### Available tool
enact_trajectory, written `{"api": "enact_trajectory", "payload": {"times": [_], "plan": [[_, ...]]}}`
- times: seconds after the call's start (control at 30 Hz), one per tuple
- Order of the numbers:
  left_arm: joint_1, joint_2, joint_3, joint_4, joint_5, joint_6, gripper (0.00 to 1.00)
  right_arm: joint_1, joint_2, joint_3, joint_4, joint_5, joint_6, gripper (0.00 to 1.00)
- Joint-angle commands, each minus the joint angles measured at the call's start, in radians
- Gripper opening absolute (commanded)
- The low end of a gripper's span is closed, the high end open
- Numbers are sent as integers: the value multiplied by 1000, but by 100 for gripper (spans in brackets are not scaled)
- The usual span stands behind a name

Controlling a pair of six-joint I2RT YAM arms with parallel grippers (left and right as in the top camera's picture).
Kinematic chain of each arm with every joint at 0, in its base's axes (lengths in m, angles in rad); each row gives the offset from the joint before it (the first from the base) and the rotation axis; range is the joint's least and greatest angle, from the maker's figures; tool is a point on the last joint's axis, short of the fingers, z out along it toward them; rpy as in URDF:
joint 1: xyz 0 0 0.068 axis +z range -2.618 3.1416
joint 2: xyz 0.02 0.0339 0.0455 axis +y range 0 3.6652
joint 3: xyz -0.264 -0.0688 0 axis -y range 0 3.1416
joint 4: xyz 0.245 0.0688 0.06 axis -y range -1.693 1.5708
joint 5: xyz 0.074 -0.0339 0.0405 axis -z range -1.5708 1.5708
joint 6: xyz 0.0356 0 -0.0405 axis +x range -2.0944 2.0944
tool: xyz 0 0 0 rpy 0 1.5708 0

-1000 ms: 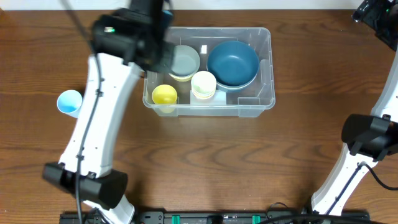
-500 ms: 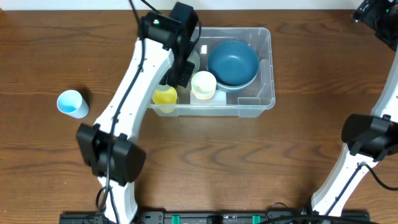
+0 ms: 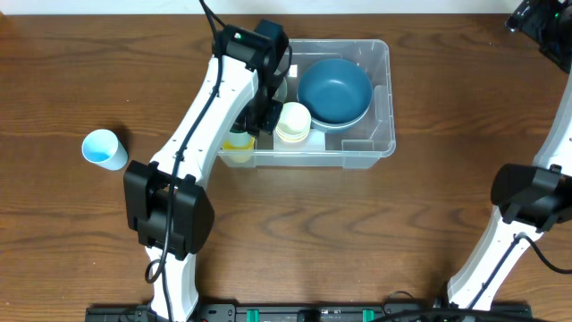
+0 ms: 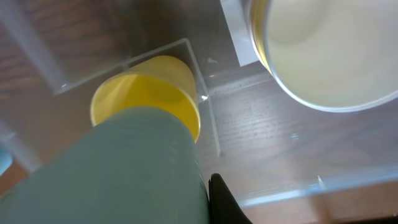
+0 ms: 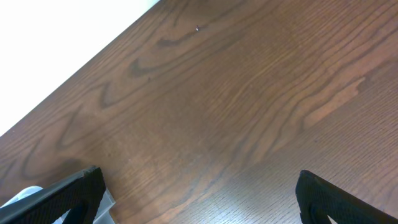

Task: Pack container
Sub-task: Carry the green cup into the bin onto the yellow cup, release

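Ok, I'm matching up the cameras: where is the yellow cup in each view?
Overhead: yellow cup in the container's near-left corner, partly under the left arm.
Left wrist: upper left, just beyond the held grey-green cup.
Right wrist: not in view.
Shared landmark: the cream cup beside it, overhead and left wrist.

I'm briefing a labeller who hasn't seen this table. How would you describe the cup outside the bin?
Find the clear plastic container at the back of the wooden table. Left of it, alone, is the light blue cup. Its neighbours, the yellow cup and cream cup, sit inside the container.
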State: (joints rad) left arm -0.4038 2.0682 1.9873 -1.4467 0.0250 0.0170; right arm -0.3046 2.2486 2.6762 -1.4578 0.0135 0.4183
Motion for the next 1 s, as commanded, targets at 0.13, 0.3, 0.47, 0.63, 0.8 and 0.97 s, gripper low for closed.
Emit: {"api": "enact_trajectory", "payload": {"times": [0.13, 0.3, 0.47, 0.63, 0.8, 0.97], "plan": [[40, 3, -80, 56, 42, -40, 6, -2, -35, 2, -2, -3, 15, 99], [61, 3, -85, 80, 43, -40, 17, -2, -35, 2, -2, -3, 15, 99], [61, 2, -85, 109, 43, -40, 63, -2, -35, 2, -2, -3, 15, 99], [61, -14, -58, 111, 48, -40, 64, -1, -35, 2, -2, -3, 15, 99], [61, -114, -18, 93, 68, -40, 64, -1, -35, 2, -2, -3, 15, 99], [97, -294, -11, 106, -24, -38, 64, -1, -35, 2, -2, -3, 15, 99]]}}
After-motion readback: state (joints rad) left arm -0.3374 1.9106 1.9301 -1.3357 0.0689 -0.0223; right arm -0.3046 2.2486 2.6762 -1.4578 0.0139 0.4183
